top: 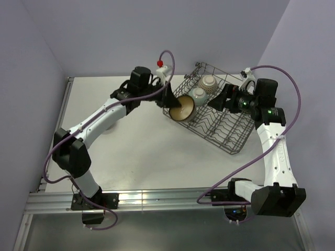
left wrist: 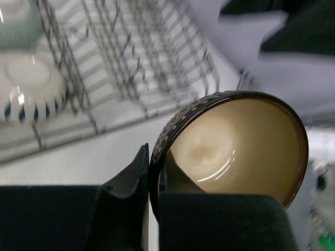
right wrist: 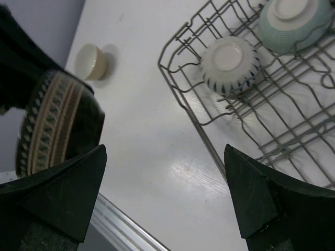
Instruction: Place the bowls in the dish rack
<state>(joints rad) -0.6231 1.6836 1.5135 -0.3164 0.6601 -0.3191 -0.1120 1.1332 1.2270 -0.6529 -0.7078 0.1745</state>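
My left gripper (top: 170,99) is shut on the rim of the brown bowl with the tan inside (top: 183,108). It holds the bowl tilted on its side at the near left edge of the grey wire dish rack (top: 222,117). In the left wrist view the fingers (left wrist: 131,183) pinch the bowl's wall (left wrist: 235,146), one inside and one outside. My right gripper (top: 215,101) is open and empty over the rack, facing the bowl (right wrist: 57,120). A cream bowl with blue pattern (right wrist: 230,63) and a pale teal bowl (right wrist: 293,23) lie upside down in the rack (right wrist: 183,104).
A small plain cream bowl (right wrist: 91,61) stands on the white table beyond the held bowl; the left arm hides it in the top view. Lilac walls close in the table at the back and on both sides. A metal rail (top: 157,198) runs along the near edge.
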